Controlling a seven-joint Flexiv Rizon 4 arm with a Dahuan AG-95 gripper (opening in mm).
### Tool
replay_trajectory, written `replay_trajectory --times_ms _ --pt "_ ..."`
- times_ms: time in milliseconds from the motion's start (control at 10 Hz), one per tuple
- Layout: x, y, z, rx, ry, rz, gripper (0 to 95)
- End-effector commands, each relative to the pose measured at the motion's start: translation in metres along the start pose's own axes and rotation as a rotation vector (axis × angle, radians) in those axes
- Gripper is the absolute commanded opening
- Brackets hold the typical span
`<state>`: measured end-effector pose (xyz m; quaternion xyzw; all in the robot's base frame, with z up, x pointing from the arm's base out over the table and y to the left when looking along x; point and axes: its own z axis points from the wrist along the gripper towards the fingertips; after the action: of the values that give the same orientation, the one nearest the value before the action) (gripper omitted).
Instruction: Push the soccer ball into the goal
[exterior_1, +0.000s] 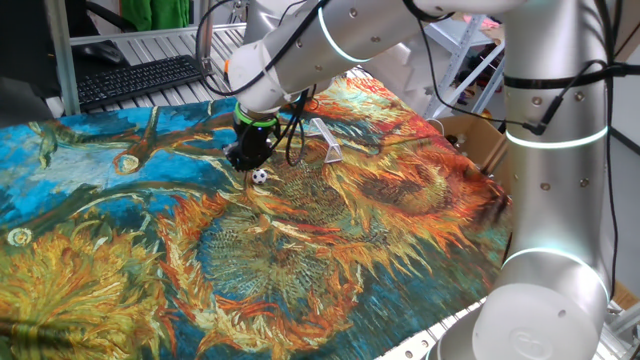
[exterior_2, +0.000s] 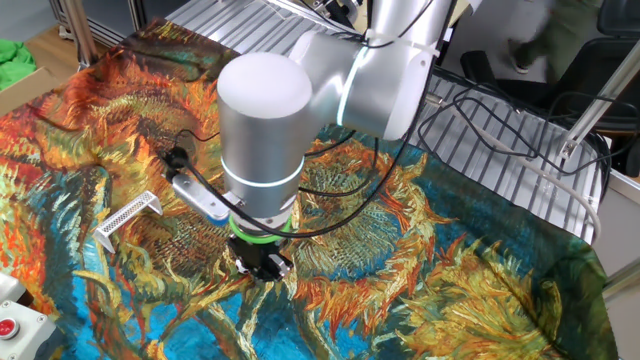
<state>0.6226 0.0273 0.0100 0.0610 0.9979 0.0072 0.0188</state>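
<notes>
One fixed view shows my gripper (exterior_1: 247, 157) low over the cloth (exterior_1: 120, 250), just beside the ball (exterior_1: 260, 176); goal (exterior_1: 326, 141) near. Whether its fingers are spread, I cannot tell.

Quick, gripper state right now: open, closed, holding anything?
Gripper: low over the cloth beside the soccer ball; holding nothing visible, but open or closed cannot be told from either view.
</notes>
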Motion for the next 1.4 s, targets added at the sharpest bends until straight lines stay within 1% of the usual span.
replay_trajectory --times_ms 100,200,300,500,600,700,800,900,1000,1200,1300,1400 --pt "-0.001 -0.008 0.004 -0.001 0.003 -0.014 0.0" --pt "-0.002 -0.016 0.004 -0.001 0.008 -0.026 0.0" --pt "-0.004 -0.020 0.003 -0.002 0.012 -0.034 0.0" --pt "-0.010 -0.038 -0.001 -0.004 0.017 -0.070 0.0" --pt "-0.012 -0.043 -0.002 -0.001 0.019 -0.081 0.0" --pt "-0.012 -0.045 -0.003 -0.004 0.026 -0.069 0.0" --pt "-0.011 -0.042 -0.006 -0.015 0.030 -0.016 0.0" --pt "-0.010 -0.037 -0.010 -0.028 0.036 0.017 0.0" --pt "-0.008 -0.029 -0.015 -0.062 0.041 0.059 0.0" --pt "-0.001 -0.010 -0.027 -0.068 0.048 0.118 0.0" --pt "0.003 -0.003 -0.030 -0.064 0.061 0.145 0.0" --pt "0.009 0.000 -0.031 -0.060 0.078 0.169 0.0"
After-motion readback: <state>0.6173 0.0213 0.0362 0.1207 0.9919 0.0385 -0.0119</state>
